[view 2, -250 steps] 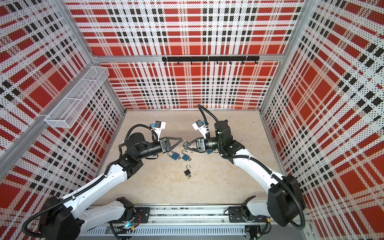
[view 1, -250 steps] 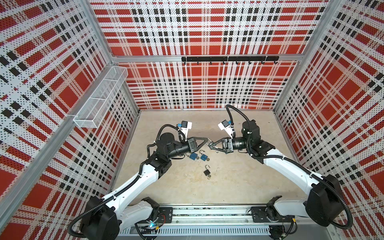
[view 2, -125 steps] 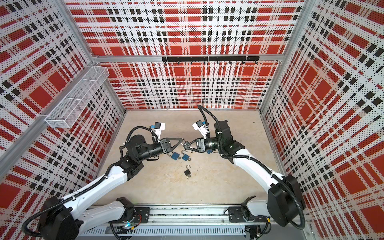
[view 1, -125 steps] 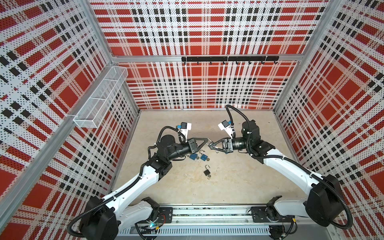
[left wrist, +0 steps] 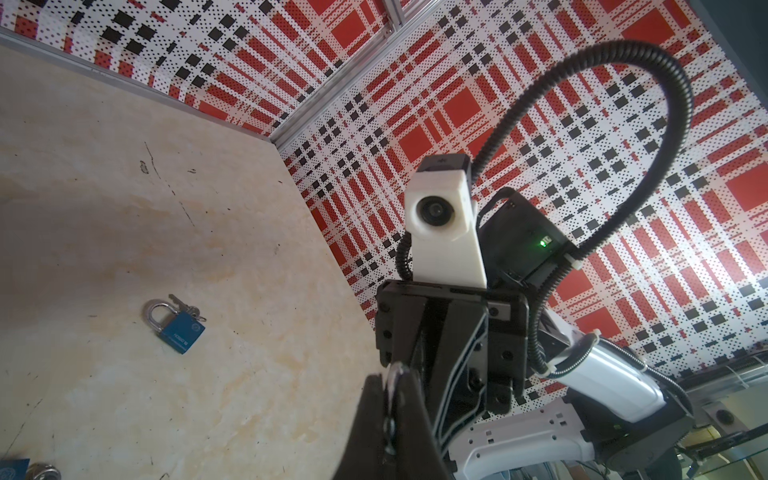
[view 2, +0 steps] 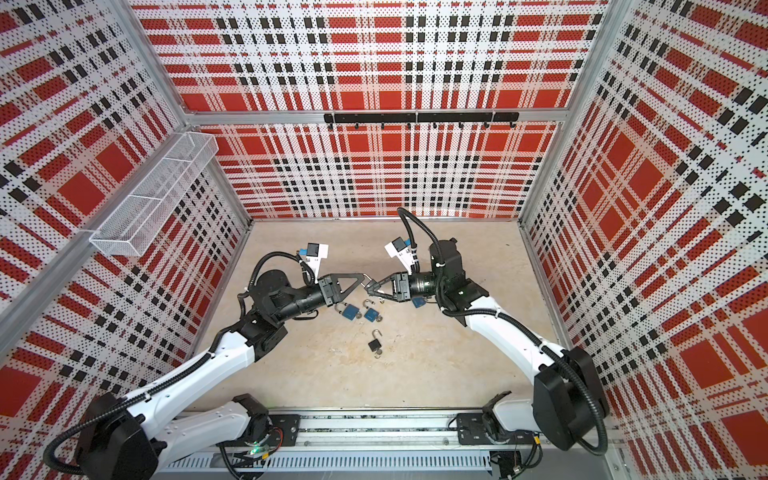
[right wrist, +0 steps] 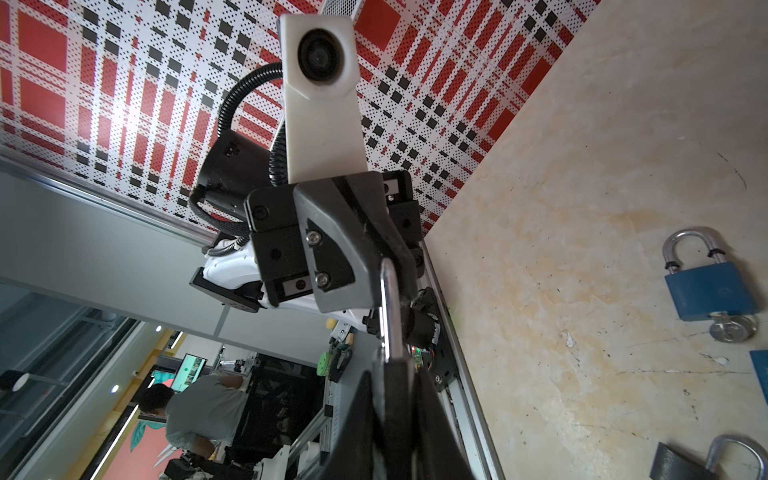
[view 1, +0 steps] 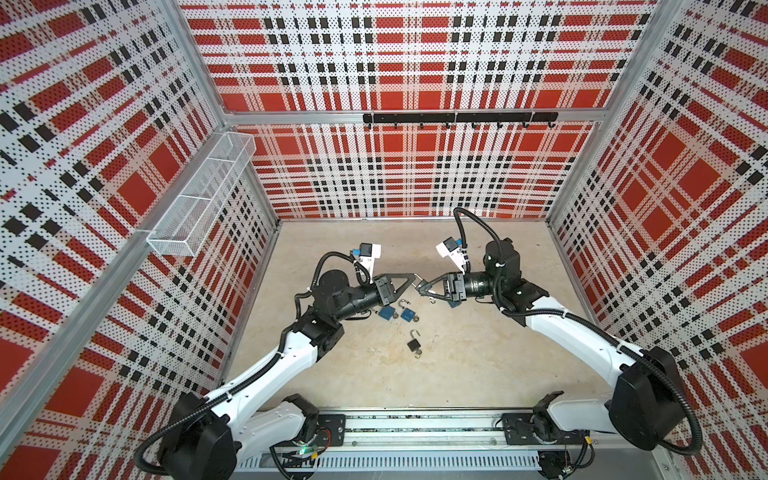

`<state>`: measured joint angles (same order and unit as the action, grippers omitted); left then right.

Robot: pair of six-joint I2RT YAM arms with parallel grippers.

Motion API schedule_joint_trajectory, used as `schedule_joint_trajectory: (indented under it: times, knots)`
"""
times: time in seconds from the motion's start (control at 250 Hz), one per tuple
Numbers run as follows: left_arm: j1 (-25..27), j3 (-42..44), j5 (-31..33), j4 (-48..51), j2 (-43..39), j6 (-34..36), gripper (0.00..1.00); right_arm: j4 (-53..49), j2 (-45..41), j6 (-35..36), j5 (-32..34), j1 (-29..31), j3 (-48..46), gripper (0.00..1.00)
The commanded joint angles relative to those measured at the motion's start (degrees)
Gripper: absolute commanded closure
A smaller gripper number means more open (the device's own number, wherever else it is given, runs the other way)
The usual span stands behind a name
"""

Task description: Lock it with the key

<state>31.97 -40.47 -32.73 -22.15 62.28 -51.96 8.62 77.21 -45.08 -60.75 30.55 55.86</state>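
1. Grippers meet tip to tip in mid-air in both top views, just toward 12 o'clock from the middle of the table [view 1: 478,374].
2. The left gripper [view 1: 416,277] is clenched tight on the end of a silver shackle [right wrist: 386,307]. In the left wrist view only a sliver of that bright metal shows in its pinch.
3. The right gripper [view 1: 421,286] is closed around a dark padlock body [right wrist: 392,376]. In the right wrist view the shackle runs from this body to the tips of the opposite gripper.
4. Whether a key sits in the held lock cannot be told from any view.
5. At 7 o'clock from the meeting point, a first blue padlock [view 1: 386,312] and a second blue padlock [view 1: 408,315] lie on the table just beside each other.
6. At 6 o'clock from the meeting point lies a black padlock [view 1: 413,344] with its shackle swung open and a key [view 1: 419,353] at its base.
7. A third blue padlock [view 2: 417,302] lies on the table under the right gripper, at about 4 o'clock from the meeting point.
8. A white wire basket [view 1: 199,199] hangs on the wall at 9 o'clock, and a black hook rail [view 1: 457,117] runs along the wall at 12 o'clock.
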Motion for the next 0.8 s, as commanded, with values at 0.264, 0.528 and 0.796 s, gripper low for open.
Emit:
schedule_joint_trajectory:
  times: [0.264,0.528,0.796]
  knots:
    - [2.3,2.2,-6.2,5.6,1.5,1.7,1.00,15.7,-0.6,-4.1,1.2,0.6,1.3,1.00]
    - [6.0,4.3,-3.5,5.3,-1.0,-0.8,1.00,15.7,0.0,-3.4,2.9,0.6,1.6,1.00]
    - [10.5,6.1,-0.6,5.0,-2.1,-2.6,1.00,15.3,0.3,-2.1,4.2,0.5,2.1,1.00]
